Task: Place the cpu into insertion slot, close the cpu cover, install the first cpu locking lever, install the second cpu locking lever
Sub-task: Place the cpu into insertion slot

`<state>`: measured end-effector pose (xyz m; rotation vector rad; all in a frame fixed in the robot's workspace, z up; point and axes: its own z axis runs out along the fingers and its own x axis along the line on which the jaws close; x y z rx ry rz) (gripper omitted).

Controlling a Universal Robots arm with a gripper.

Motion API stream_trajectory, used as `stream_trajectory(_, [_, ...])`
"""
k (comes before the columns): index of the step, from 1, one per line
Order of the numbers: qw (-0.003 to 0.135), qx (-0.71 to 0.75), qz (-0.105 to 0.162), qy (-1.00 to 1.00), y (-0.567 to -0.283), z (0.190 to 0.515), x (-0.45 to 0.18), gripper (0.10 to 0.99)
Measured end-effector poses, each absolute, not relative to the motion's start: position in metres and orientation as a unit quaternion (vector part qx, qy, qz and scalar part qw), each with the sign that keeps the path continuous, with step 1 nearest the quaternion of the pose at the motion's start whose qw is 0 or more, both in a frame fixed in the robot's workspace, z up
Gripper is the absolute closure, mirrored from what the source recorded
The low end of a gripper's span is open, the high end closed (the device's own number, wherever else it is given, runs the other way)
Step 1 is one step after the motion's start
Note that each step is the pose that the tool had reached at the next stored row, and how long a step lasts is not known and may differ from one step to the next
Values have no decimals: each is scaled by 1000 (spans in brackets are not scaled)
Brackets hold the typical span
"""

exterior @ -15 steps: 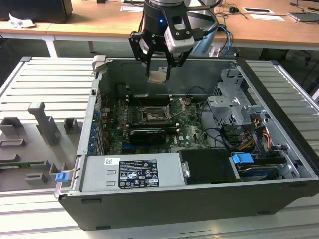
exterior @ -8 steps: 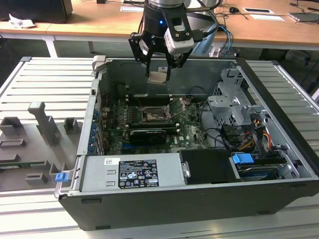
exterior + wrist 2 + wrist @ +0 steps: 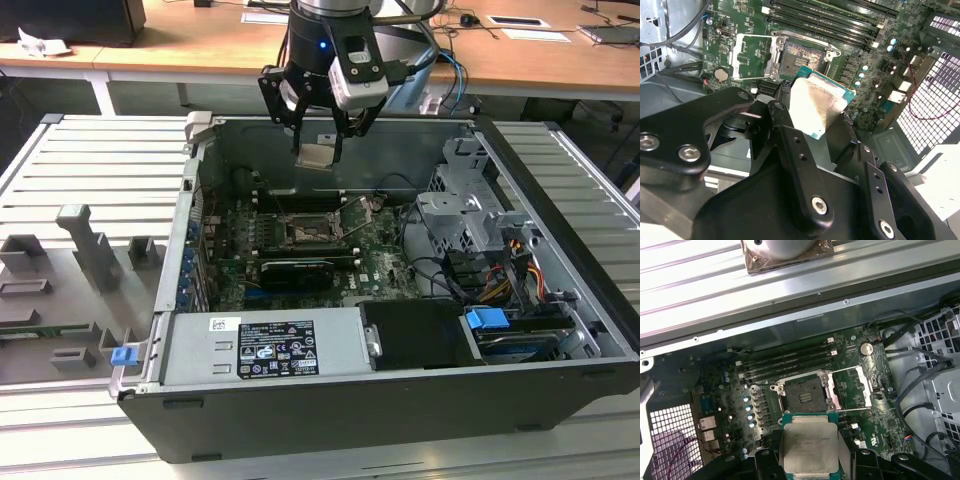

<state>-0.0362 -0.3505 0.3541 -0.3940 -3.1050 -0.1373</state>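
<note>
1. The small flat square silvery-beige cpu (image 3: 317,155) is hanging clamped in the black gripper (image 3: 318,149), over the open dark metal computer case (image 3: 560,262).
2. The dark square insertion slot (image 3: 804,394) is sitting on the green motherboard (image 3: 385,250), well under the cpu.
3. The thin silvery frame-shaped cpu cover (image 3: 852,386) is standing open just beside the insertion slot.
4. The long black memory slots (image 3: 785,361) are lying between the insertion slot and the case wall.

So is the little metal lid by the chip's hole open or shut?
Open. The cpu cover is swung to one side of the insertion slot, whose dark square is bare. The cpu is up in the hand.
</note>
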Motion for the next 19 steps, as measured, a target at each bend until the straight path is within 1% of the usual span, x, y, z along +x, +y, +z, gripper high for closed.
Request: stream_trajectory(19, [4,-142,-44,-989,-351,353,-36,557])
